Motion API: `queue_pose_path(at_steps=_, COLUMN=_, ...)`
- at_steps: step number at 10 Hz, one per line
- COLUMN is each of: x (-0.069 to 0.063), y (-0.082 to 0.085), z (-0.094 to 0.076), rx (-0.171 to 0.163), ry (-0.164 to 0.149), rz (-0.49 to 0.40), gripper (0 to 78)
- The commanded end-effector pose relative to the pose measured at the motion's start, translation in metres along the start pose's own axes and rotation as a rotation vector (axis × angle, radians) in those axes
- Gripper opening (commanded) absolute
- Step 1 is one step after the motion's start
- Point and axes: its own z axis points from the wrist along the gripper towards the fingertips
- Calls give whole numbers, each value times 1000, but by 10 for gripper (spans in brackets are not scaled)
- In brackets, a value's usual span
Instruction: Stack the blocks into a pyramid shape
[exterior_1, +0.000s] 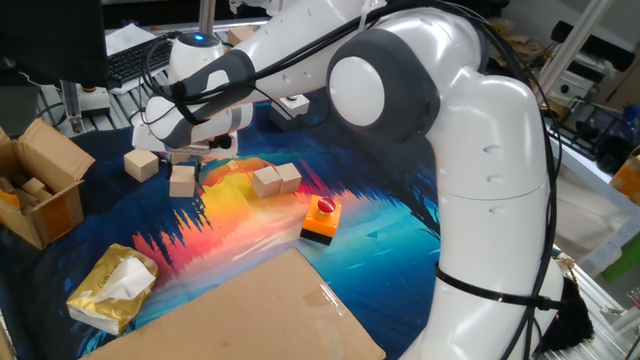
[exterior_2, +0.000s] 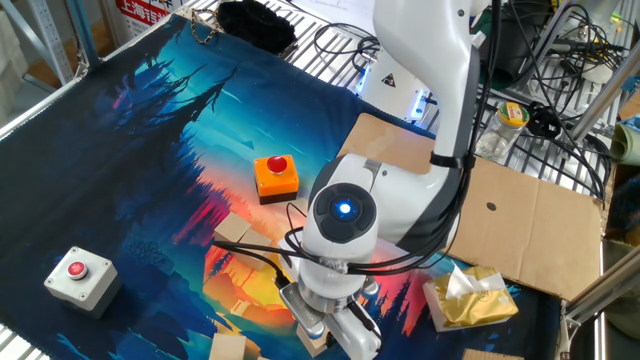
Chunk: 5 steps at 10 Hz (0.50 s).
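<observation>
On colourful mat, fingers (exterior_1: 186, 163) closed on one block (exterior_1: 183, 181); two blocks (exterior_1: 275, 179) side by side nearby

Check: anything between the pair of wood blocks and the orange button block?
Nothing: only bare printed mat between the paired blocks and the orange button block, seen in one fixed view.

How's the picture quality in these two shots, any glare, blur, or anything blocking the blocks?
One fixed view: sharp and evenly lit, soft glare on the arm's white shell; the pair of blocks shows clearly, and the gripper stands over another block. The other fixed view: bright, with the glowing blue light blown out; the arm hides part of the gripped block.
</observation>
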Motion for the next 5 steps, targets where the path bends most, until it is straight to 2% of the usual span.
queue_pose_path(at_steps=1, x=9, y=-11, z=-66, rx=-34, ry=31, rz=-241, gripper=11)
queue_pose_path(at_steps=2, x=11, y=-12, z=-68, rx=-28, ry=27, rz=-243, gripper=11)
queue_pose_path(at_steps=4, x=15, y=-13, z=-66, rx=17, ry=12, rz=-254, gripper=11)
queue_pose_path(at_steps=5, x=21, y=-20, z=-61, rx=32, ry=-9, rz=-289, gripper=11)
